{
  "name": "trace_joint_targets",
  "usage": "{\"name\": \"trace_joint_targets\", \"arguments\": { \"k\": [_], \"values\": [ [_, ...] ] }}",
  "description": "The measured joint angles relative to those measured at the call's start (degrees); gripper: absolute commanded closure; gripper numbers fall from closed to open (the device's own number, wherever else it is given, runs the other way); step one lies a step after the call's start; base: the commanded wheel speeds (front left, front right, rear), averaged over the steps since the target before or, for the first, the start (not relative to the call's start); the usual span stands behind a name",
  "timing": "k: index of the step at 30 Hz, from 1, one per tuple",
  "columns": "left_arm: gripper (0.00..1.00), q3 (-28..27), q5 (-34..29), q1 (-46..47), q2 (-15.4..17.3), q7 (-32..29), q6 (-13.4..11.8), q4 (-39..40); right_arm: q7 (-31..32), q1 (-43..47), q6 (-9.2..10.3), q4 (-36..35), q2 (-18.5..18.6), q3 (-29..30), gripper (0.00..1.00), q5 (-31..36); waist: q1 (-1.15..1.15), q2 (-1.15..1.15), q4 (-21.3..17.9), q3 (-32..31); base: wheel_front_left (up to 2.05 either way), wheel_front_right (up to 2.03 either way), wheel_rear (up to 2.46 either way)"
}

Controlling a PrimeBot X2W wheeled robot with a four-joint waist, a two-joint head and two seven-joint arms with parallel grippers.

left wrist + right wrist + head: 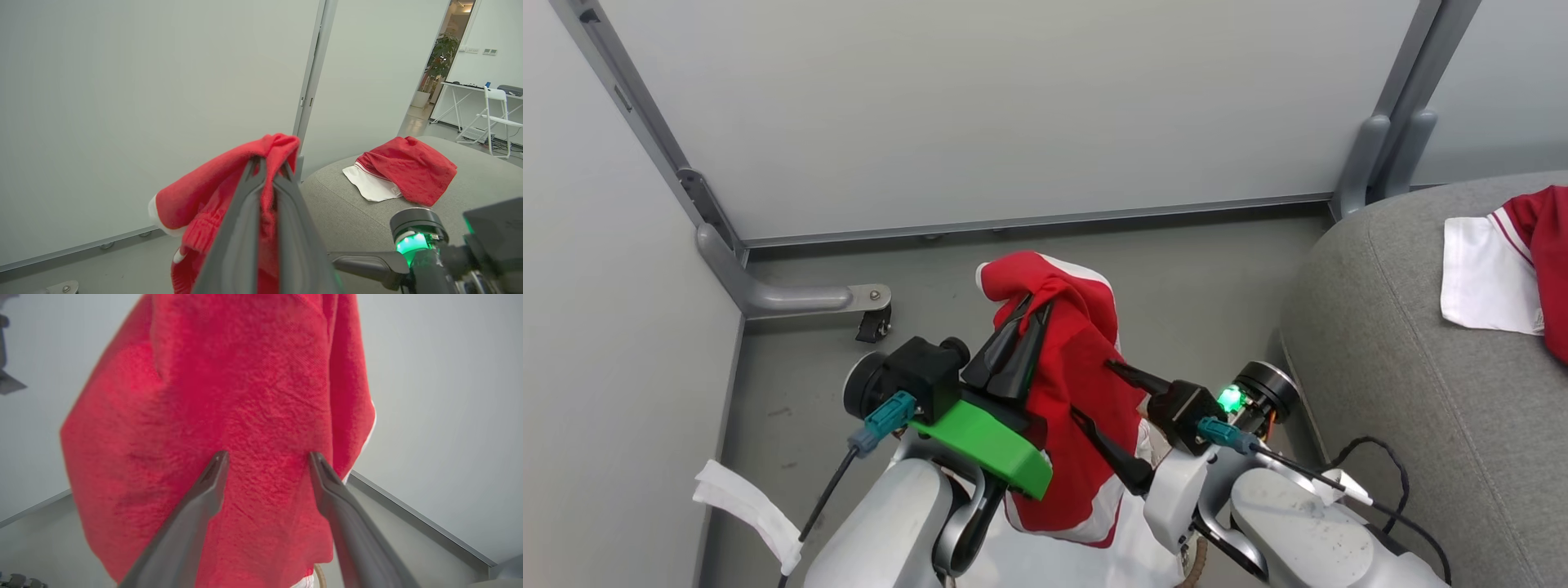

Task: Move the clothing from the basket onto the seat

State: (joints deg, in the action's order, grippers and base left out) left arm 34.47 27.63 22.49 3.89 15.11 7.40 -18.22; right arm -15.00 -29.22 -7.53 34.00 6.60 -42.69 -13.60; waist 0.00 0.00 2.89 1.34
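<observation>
1. Between the two arms, left of the seat point(1405, 367), a red garment point(1078, 367) hangs in the air. The left gripper point(1033, 309) is clamped on its top fold.
2. Jaws of the right gripper point(1096, 390) stand apart, tips at the hanging cloth, gripping nothing.
3. A second garment point(1539, 245) lies on the seat.
4. Judged light, limp and not fragile; it drapes and may swing. Best hold is a bunched fold or the thicker hem.
</observation>
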Motion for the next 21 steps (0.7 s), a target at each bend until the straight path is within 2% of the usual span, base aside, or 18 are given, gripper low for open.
{"name": "trace_joint_targets", "arguments": {
  "k": [3, 10, 21],
  "values": [
    [1.00, 0.8, 0.0, 0.2, 0.0, 0.0, 0.0, 0.6, 0.0, -1.1, 0.00, 1.6, 0.5, -2.1, 0.00, -1.6, 0.00, 0.00, 0.3, 0.2, 0.00, 0.00, 0.00],
    [1.00, 3.7, 0.9, 0.9, 0.0, 0.0, 0.0, 2.3, 0.0, -2.0, 0.00, 3.1, 0.2, -2.7, 0.00, -2.5, 0.00, 0.00, 1.3, 0.5, 0.00, 0.00, 0.00],
    [1.00, 7.9, 2.4, 2.6, 0.2, 0.0, 0.0, 3.7, 0.0, -1.6, 0.00, 5.0, -1.7, -0.7, 0.00, -1.1, 0.00, 0.00, 3.5, 1.1, 0.00, 0.00, 0.00]
  ]
}}
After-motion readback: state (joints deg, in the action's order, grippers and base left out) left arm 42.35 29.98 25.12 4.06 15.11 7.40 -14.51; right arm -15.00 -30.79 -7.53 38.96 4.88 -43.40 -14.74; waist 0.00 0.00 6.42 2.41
